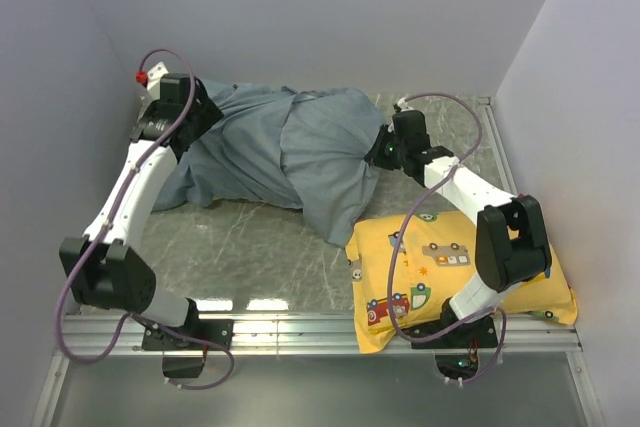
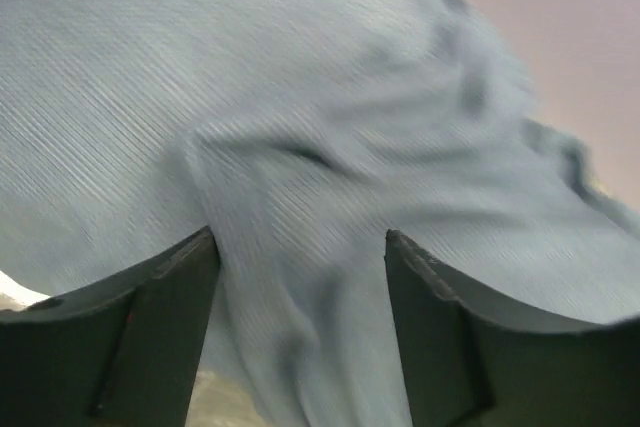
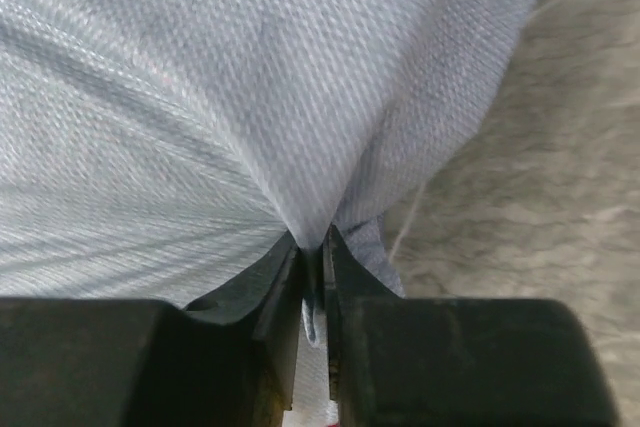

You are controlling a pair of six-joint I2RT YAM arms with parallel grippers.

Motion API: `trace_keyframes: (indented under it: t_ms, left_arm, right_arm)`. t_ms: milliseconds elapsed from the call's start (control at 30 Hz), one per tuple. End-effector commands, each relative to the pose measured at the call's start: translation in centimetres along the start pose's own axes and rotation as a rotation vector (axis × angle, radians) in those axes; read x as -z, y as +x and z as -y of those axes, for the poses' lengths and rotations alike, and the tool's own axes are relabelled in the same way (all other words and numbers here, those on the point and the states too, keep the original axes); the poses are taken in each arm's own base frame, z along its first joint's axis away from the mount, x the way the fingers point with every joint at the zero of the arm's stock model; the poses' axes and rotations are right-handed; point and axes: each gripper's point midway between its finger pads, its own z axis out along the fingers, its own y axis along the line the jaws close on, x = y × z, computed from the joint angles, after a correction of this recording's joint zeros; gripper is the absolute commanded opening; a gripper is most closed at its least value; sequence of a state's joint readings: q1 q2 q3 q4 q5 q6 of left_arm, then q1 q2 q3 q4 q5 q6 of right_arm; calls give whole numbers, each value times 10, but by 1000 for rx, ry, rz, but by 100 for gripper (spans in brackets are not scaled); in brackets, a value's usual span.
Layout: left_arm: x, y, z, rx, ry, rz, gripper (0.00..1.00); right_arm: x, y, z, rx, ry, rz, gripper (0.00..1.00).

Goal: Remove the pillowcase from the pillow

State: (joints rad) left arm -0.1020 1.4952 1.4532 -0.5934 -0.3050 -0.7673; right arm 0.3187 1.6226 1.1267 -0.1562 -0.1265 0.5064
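The pillowcase (image 1: 290, 152) is a rumpled grey-blue cloth lying across the back of the table, and it bulges over the pillow, which is hidden inside it. My left gripper (image 1: 200, 115) is at the cover's left end. In the left wrist view its fingers (image 2: 170, 287) stand wide apart with a fold of the cover (image 2: 300, 147) between them. My right gripper (image 1: 383, 150) is at the cover's right end. In the right wrist view it (image 3: 313, 247) is shut on a pinched fold of the pillowcase (image 3: 250, 97).
A yellow cartoon-vehicle print pillow (image 1: 440, 262) lies at the front right under my right arm. The marbled tabletop (image 1: 250, 247) shows in front of the cover. Grey walls (image 1: 60, 97) close in the left, back and right. A metal rail (image 1: 300, 325) runs along the front.
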Motion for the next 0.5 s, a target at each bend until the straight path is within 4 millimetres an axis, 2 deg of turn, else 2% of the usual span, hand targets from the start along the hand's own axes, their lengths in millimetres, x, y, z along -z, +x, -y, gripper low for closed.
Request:
trace_keyframes:
  t_ms: [0,33,67,133,167,233,267,300,333,367,433,467]
  left_arm:
    - [56,-32,26,-60,93,140,74]
    - [62,-26,33,-81,115,134,78]
    - [71,-12,48,-122,149,118,80]
    - [79,8,58,-181,168,89,83]
    - [87,26,71,-215,201,67,84]
    - [89,50,80,-255,230,37,86]
    - [91,60,84,-273,237,28,87]
    - [92,78,89,-309,241,11,88]
    - [91,86,93,-323,246,7,89]
    - [91,96,96,-339,251,-5,88]
    - [79,112,95,-365,219,-27,87]
    - [73,121,93,-379,199,-34,85]
  right_arm:
    - [23,-27,-6,42,31,85,21]
    - [24,-26,-9,46,26,87,21]
    - [26,-27,-11,49,24,91,22]
    - [30,-30,-12,59,40,107,23]
    - [31,-30,-13,65,42,108,25]
    - [35,-35,-14,68,47,120,27]
    - [37,-37,-17,71,42,122,32]
    - [40,-39,-20,76,37,128,35]
    - [42,-39,-19,83,53,132,37]
    - [45,-41,-21,97,72,149,44]
    - [55,-44,-28,129,88,167,51]
    - [59,-48,-26,142,128,194,57]
